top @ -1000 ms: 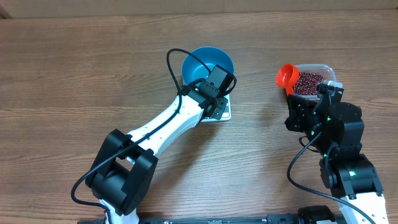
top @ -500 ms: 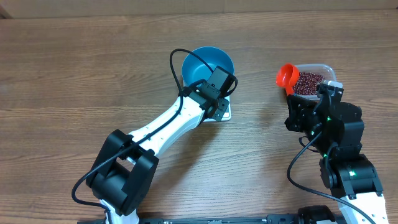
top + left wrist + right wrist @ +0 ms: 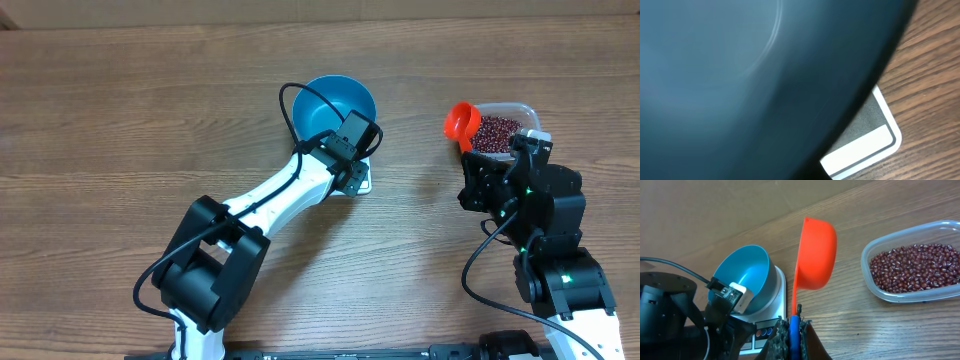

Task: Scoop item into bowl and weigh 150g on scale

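The left arm (image 3: 285, 195) and right arm (image 3: 550, 215) are white with black joints and black cables.

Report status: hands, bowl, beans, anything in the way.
Left hand shut at scale buttons, bowl on scale. Right hand shut on scoop handle, scoop empty, beside tub. Beans in tub. Nothing between scoop and tub.

The right claw (image 3: 794, 336) is clamped on the handle of an orange scoop (image 3: 815, 255), whose cup hangs above the tabletop (image 3: 865, 330), between the blue bowl (image 3: 740, 275) and a clear tub (image 3: 900, 298) of red-brown beans (image 3: 912, 267). The bowl sits on the white scale (image 3: 781, 292), with the left arm (image 3: 670, 305) at its buttons
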### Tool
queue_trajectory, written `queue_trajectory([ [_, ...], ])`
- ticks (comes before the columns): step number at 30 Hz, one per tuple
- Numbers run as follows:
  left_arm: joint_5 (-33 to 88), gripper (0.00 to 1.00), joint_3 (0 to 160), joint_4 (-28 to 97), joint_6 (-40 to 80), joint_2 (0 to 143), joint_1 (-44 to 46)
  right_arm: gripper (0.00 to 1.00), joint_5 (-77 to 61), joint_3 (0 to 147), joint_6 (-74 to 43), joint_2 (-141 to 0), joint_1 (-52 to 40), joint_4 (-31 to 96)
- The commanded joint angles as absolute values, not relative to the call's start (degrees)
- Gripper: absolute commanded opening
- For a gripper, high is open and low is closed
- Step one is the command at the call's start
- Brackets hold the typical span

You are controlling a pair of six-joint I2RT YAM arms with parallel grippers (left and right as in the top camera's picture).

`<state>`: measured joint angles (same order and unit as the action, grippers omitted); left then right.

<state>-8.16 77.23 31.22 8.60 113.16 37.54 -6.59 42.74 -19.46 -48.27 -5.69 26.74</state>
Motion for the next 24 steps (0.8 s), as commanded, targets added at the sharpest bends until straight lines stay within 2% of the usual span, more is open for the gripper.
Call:
queue_trajectory([
  [1, -7.7, 0.04, 77.0, 30.7, 9.2, 113.6, 38.0, 0.04, -6.2, 42.9, -19.2, -48.1, -5.4, 26.2],
  [24, -7.7, 0.04, 77.0, 29.7, 9.3, 116.7, 38.0, 0.04, -6.2, 42.9, -19.2, -48.1, -5.4, 26.3],
])
